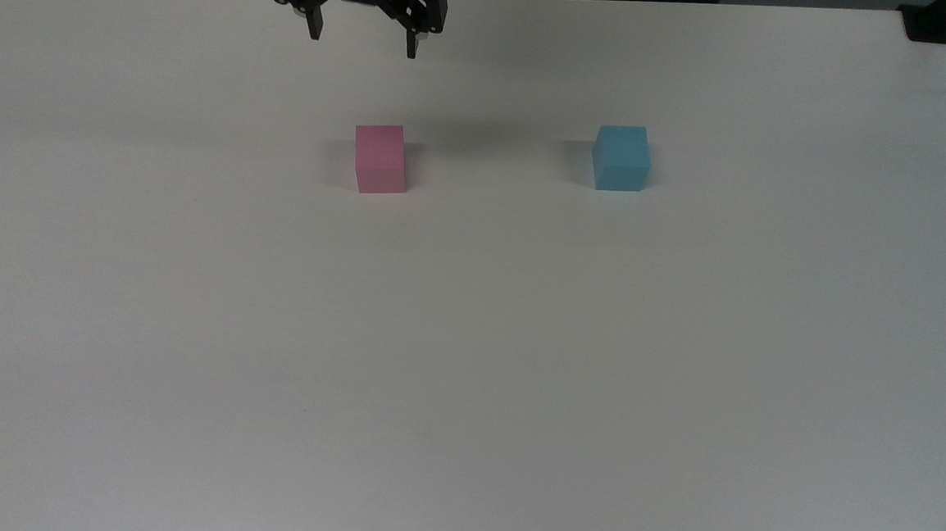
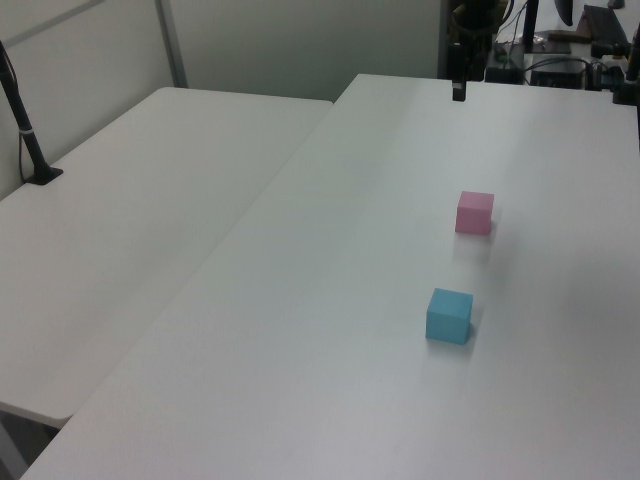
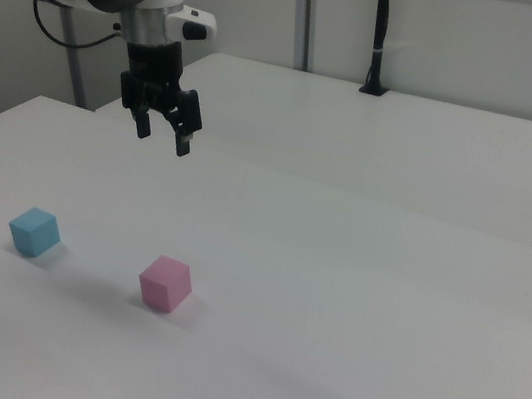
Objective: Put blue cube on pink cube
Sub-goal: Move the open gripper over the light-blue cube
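Hovering the empty, spread gripper [image 1: 362, 44] at the table's far edge, I had the blue cube [image 1: 621, 158] ungrasped, well right of the pink cube [image 1: 381, 159] in the top view.

Two white tables [image 2: 300, 300] side by side, pale wall [image 2: 300, 40] behind, black pole [image 3: 378, 35] at one table's far edge.

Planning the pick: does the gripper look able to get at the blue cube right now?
Probably yes. The gripper hangs above the table, jaws open; the blue cube stands alone, apart from the pink cube.
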